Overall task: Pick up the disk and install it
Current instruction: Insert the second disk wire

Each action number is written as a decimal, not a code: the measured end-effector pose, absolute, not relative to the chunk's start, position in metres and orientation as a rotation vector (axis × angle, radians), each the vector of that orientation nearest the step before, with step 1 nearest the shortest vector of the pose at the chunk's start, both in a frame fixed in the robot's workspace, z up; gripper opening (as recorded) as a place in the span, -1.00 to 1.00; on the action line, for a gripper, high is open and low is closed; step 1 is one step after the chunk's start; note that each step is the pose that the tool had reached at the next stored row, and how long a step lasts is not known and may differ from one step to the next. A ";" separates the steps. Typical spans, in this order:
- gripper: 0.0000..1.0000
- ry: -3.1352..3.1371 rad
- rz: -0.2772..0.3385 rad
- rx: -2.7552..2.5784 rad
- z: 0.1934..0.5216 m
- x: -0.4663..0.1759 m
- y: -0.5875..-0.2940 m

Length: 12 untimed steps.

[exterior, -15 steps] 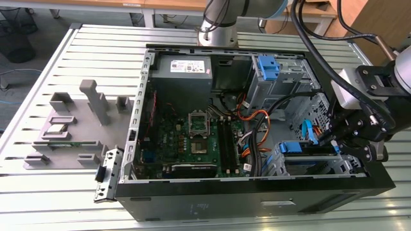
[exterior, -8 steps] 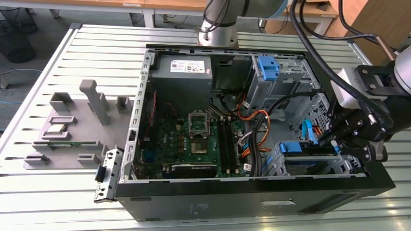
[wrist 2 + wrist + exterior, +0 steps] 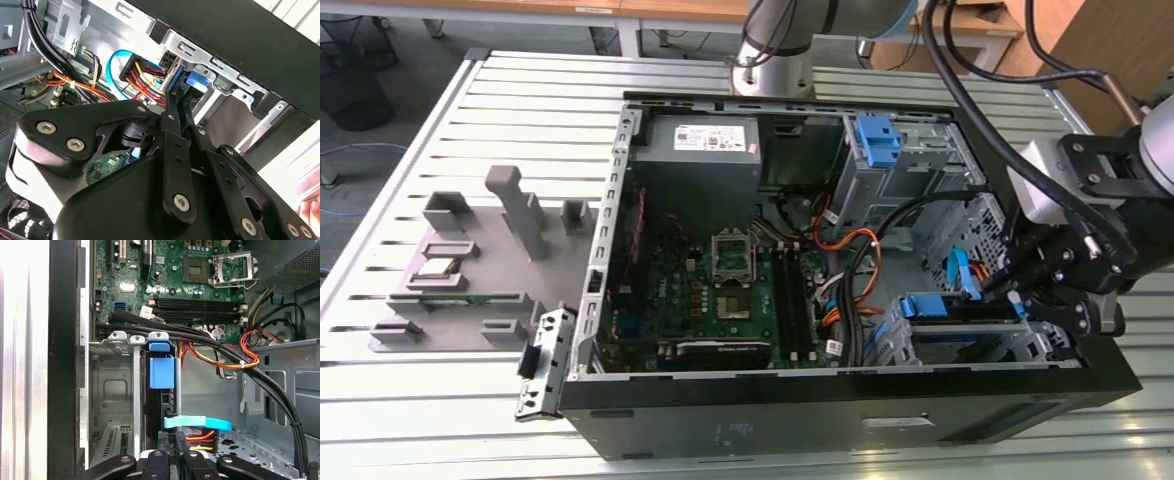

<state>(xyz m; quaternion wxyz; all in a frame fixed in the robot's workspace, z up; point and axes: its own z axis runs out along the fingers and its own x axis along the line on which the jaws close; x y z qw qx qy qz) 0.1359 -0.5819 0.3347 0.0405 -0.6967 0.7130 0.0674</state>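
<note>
We see the gripper [image 3: 1051, 290] reaching down into the open case [image 3: 720, 425], which lies on its side on the table [image 3: 520, 90], at the drive cage [image 3: 961, 335] near the exterior view's right front corner. In the first wrist view the disk [image 3: 160, 372] stands on edge in the cage's slot [image 3: 115, 390], its blue caddy tab up and a light blue data cable [image 3: 197, 423] crossing below it; we judge it seated or nearly so, since the caddy sits level with the cage's metal tabs. The jaws look drawn close together at the disk's edge in both wrist views, but we cannot tell whether they clamp it or merely press on it. That pose suits pushing the disk along its rails, with the arm held above the wiring. The case also holds the motherboard [image 3: 734, 270], a grey power supply [image 3: 700, 140] at the far end, a second blue bracket [image 3: 878, 140] in the upper bay, and bundles of black and coloured cables [image 3: 235, 357] running past the cage. On the table, at the exterior view's left, a grey fixture [image 3: 467, 260] carries small parts, close beside the case.
</note>
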 end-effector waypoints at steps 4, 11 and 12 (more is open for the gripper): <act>-0.65 2.200 0.205 -2.116 0.335 0.136 -0.582; -0.65 2.226 0.204 -2.087 0.335 0.135 -0.582; -0.65 2.226 0.204 -2.087 0.335 0.135 -0.582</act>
